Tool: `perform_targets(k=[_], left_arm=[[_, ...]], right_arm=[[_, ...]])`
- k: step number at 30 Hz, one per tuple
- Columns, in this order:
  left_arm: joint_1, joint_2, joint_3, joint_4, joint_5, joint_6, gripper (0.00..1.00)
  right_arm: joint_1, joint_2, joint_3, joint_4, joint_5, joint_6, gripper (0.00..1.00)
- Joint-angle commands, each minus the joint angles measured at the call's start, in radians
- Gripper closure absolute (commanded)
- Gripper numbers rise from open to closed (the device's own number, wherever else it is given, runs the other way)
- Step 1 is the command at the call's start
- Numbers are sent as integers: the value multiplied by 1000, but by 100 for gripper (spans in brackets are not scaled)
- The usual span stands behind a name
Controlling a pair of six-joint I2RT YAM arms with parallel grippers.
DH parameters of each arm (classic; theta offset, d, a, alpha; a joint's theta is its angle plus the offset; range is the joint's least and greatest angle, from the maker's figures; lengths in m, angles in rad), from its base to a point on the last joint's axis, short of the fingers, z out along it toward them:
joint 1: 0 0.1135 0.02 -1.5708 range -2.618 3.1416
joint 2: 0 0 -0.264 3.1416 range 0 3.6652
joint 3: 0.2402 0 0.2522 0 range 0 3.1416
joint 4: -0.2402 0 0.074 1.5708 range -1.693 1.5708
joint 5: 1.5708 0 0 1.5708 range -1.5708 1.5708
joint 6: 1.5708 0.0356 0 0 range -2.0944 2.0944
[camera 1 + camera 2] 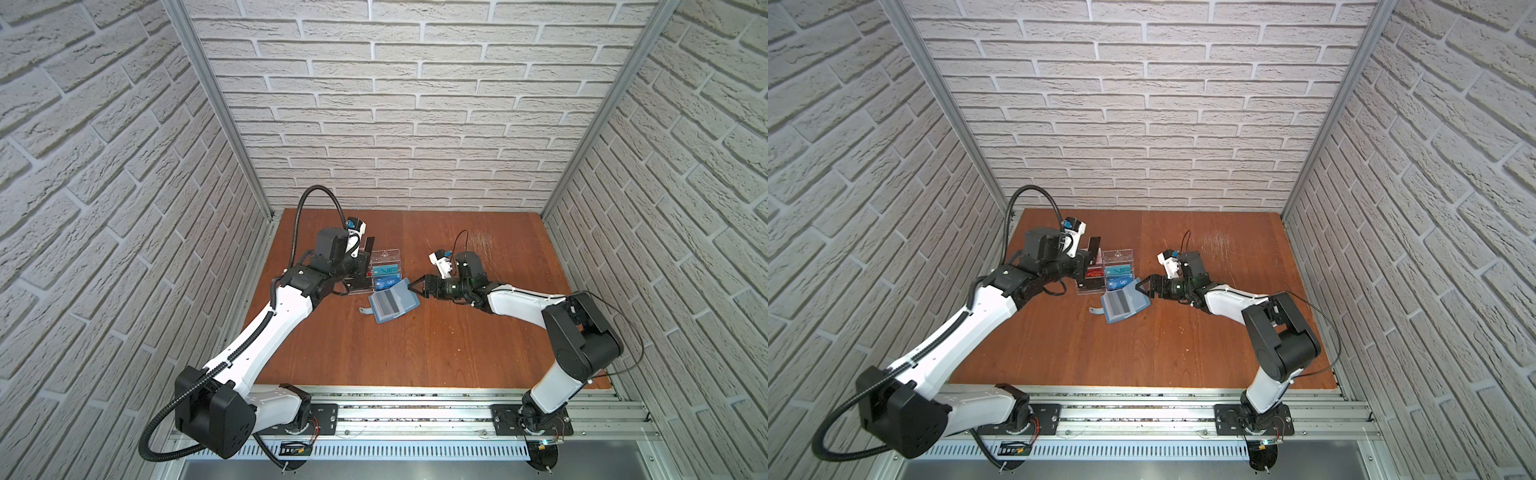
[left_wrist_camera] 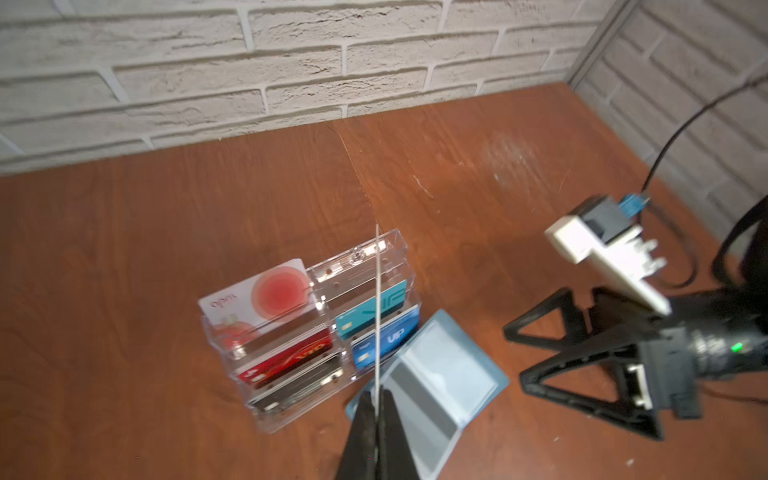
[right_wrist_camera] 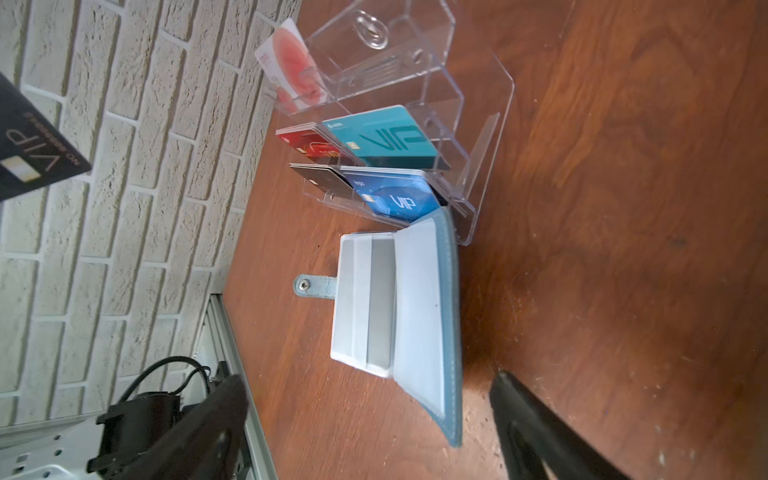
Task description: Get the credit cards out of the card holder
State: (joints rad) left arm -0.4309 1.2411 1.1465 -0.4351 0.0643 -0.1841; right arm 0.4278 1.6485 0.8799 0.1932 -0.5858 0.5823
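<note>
In both top views the card holder (image 1: 392, 305) lies opened like a book on the table (image 1: 457, 340), directly in front of the clear rack (image 1: 386, 254). The left gripper (image 1: 366, 256) is clamped on a black card (image 1: 370, 244) held upright at the rack's left side. The right gripper (image 1: 415, 289) sits to the right of the rack at the holder's outer edge, jaws spread and holding nothing. In the left wrist view the black card (image 2: 376, 311) appears edge-on as a thin line rising between the closed fingers (image 2: 363, 419) above the rack. The rack's compartments hold a white card (image 2: 266, 303), red cards (image 2: 291, 359), a teal card (image 2: 370, 311), a blue card (image 2: 386, 343) and a dark stack; the rear right compartment is empty. In the right wrist view the holder's inner sleeves (image 3: 365, 299) look pale with one grey band (image 3: 380, 303), and the snap strap (image 3: 316, 286) hangs free on the left side. The raised cover stands at the rack's front corner; contact cannot be confirmed. Assessment: the task is well advanced, with one card extracted and in hand but not yet deposited. Whether the grey band is a remaining card or an empty sleeve cannot be determined.
</note>
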Motion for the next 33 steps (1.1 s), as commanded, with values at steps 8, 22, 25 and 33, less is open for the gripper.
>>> perform_targets(k=[8, 22, 25, 33], left_arm=[[29, -62, -66, -146, 13, 656, 100], [108, 137, -65, -200, 79, 1094, 100], [139, 215, -4, -211, 104, 1132, 100], [164, 345, 73, -239, 115, 1276, 100]], right_arm=[[142, -204, -44, -97, 317, -253, 0], [143, -187, -32, -103, 297, -249, 0], [143, -184, -33, -104, 293, -252, 0], [135, -182, -37, -106, 302, -256, 0]])
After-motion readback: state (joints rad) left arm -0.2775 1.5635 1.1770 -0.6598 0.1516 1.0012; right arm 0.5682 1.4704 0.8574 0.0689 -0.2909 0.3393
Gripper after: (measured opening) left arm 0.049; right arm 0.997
